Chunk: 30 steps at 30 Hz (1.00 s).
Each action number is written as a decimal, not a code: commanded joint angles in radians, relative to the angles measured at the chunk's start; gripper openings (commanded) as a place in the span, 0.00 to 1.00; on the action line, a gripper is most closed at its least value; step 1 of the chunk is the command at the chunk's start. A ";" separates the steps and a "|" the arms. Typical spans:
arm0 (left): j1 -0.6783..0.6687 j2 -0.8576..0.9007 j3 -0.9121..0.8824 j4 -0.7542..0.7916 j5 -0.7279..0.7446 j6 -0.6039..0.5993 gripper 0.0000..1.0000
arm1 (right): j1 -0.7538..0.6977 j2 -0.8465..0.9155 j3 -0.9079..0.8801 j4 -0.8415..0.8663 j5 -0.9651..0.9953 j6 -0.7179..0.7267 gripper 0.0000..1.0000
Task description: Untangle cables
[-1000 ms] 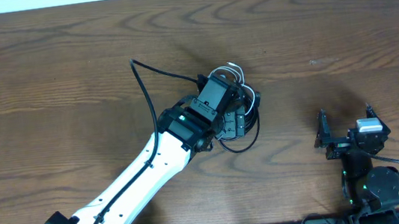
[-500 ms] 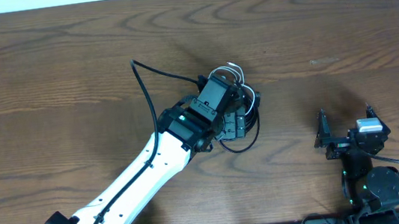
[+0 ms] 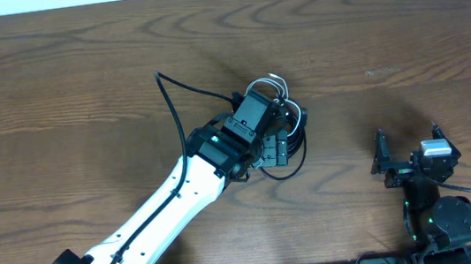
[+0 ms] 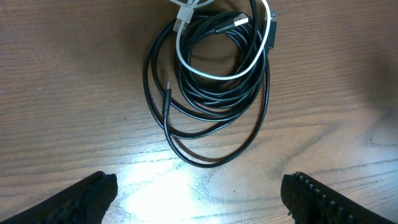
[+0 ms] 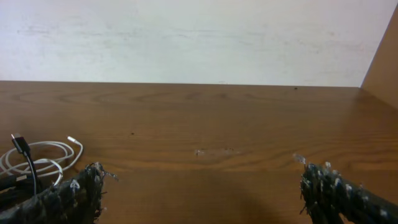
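Hovering my left end effector point(image 4: 199, 186), jaws apart, above the cables point(image 4: 211, 81), I judge them all coiled together, nothing separated yet; right end effector point(image 5: 200, 180) also apart.

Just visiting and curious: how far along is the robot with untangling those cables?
Nothing looks done: the white cable and black cables lie coiled together. The left gripper hovers open above them, holding nothing; the right gripper sits open, apart. All the separating remains.

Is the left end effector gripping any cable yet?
No, the left end effector stands open, clear of the coiled thin black and white cables.
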 commanded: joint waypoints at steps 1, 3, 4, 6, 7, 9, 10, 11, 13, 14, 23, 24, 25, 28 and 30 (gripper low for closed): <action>0.004 0.008 -0.017 -0.006 0.002 0.006 0.90 | -0.005 -0.006 -0.004 -0.001 0.003 0.010 0.99; 0.004 0.008 -0.017 -0.006 0.002 0.006 0.90 | -0.005 -0.006 -0.004 -0.001 0.003 0.010 0.99; 0.004 0.008 -0.017 -0.006 0.002 0.006 0.90 | -0.005 -0.006 -0.004 -0.001 0.003 0.010 0.99; 0.003 0.008 -0.018 -0.006 0.007 0.006 0.90 | -0.005 -0.006 -0.004 -0.001 0.003 0.010 0.99; 0.003 0.008 -0.019 -0.005 0.014 0.006 0.90 | -0.005 -0.006 -0.004 -0.001 0.003 0.010 0.99; 0.002 0.008 -0.023 -0.005 0.021 0.005 0.90 | -0.005 -0.006 -0.004 -0.001 0.003 0.010 0.99; 0.001 0.009 -0.023 -0.006 0.021 0.006 0.90 | -0.005 -0.006 -0.004 -0.001 0.003 0.010 0.99; 0.001 0.011 -0.023 -0.006 0.021 0.006 0.90 | -0.005 -0.006 -0.004 -0.001 0.003 0.010 0.99; 0.001 0.020 -0.023 -0.004 0.021 0.006 0.90 | -0.005 -0.006 -0.004 -0.001 0.003 0.010 0.99; 0.001 0.026 -0.023 -0.002 0.021 0.006 0.90 | -0.005 -0.006 -0.004 -0.001 0.003 0.010 0.99; -0.054 0.159 -0.023 0.103 0.070 0.054 0.90 | -0.005 -0.006 -0.004 -0.001 0.003 0.010 0.99; -0.065 0.175 -0.023 0.127 0.068 0.060 0.90 | -0.005 -0.006 -0.004 -0.001 0.003 0.010 0.99; -0.074 0.192 -0.023 0.156 0.063 0.072 0.90 | -0.005 -0.006 -0.004 -0.001 0.003 0.010 0.99; -0.093 0.246 -0.023 0.243 -0.009 0.089 0.90 | -0.005 -0.006 -0.004 -0.001 0.003 0.010 0.99; -0.098 0.277 -0.023 0.282 -0.094 0.089 0.90 | -0.005 -0.006 -0.004 -0.001 0.003 0.010 0.99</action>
